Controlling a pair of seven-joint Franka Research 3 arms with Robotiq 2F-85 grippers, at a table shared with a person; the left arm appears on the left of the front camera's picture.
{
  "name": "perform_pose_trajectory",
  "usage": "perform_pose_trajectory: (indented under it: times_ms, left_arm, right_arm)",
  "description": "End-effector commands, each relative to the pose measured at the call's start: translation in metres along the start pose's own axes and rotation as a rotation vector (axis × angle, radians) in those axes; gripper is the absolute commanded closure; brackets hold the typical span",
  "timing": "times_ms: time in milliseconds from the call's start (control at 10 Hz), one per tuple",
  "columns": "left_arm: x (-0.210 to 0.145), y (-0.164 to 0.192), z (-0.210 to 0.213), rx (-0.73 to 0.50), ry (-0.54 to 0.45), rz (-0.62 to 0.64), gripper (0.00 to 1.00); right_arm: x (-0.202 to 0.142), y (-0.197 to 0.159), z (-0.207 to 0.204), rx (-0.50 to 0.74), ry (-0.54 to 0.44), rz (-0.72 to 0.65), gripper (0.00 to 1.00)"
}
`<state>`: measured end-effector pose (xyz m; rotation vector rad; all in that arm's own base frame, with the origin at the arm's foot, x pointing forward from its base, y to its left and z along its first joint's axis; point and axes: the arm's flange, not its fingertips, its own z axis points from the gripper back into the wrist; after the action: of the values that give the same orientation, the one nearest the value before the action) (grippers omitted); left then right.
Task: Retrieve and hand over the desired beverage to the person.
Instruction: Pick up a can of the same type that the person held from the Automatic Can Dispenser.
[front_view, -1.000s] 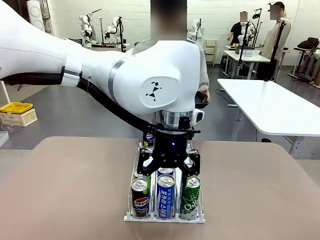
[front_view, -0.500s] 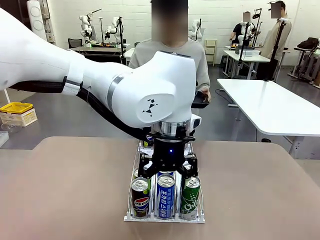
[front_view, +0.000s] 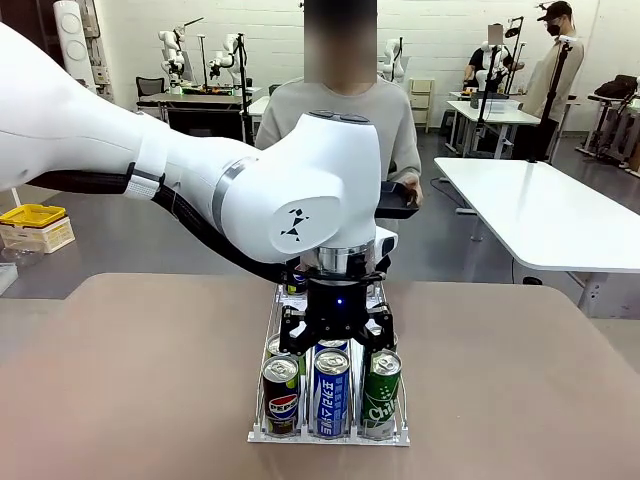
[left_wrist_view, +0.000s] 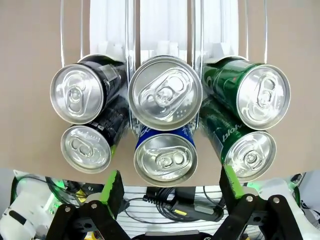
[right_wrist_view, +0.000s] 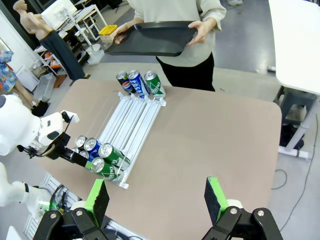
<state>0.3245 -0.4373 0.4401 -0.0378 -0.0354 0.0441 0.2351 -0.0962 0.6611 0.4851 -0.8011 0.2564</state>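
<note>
My left gripper (left_wrist_view: 171, 175) is open over the middle blue can (left_wrist_view: 165, 93); descending, its fingers could knock the flanking green can (left_wrist_view: 255, 90).

front view: left arm (front_view: 300, 190) hides lower torso of person (front_view: 395, 110), most of black tray (front_view: 393, 205) & far-end cans (front_view: 296, 281). left gripper (front_view: 335, 347) covers 2nd-row cans (front_view: 273, 345). left wrist view: rack (left_wrist_view: 162, 25) cut off at top edge. right wrist view: person cut off above chest; far-end cans' print too small to read.

Wide-spread gripper (left_wrist_view: 171, 179) over six cans (left_wrist_view: 165, 95)
</note>
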Motion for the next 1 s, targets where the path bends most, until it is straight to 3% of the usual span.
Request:
perform_pose_trajectory:
  times_ms: [0,900]
  left_arm:
    - [0.002,0.003,-0.010,-0.017,-0.031,-0.052,0.00]
    - [0.006,0.011,0.002,-0.025,-0.039,-0.063,0.00]
  right_arm:
    - [0.001,-0.001,-0.002,0.034,-0.003,0.007,0.00]
    - [0.001,-0.001,-0.002,0.034,-0.003,0.007,0.00]
